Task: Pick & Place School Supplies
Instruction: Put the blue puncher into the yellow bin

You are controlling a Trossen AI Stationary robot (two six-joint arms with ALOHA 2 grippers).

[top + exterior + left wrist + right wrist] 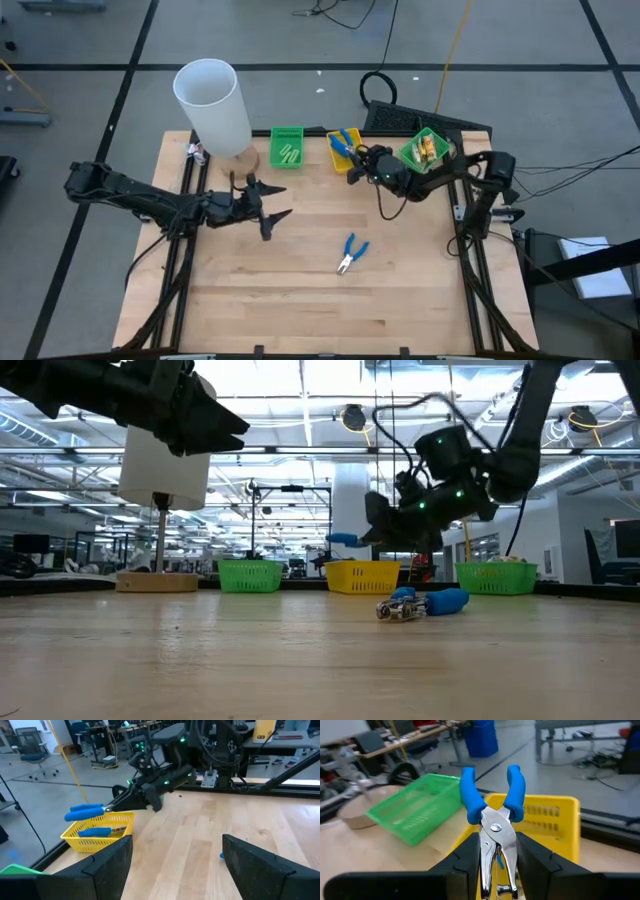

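- The right gripper (495,862) clamps blue-handled pliers (494,815) by the metal jaws, curved handles splayed outward, just above the yellow bin (345,152) at the table's 1 o'clock.
- A second pair of blue-handled pliers (350,253) lies on the table (300,290) near 5 o'clock from centre.
- The left gripper (268,201), fingers apart, hovers near 9 o'clock.

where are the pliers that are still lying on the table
In the high view the loose pliers lie on the bare wood near the table's middle, toward the front, well apart from the yellow bin at the back and nearer the right arm's side.
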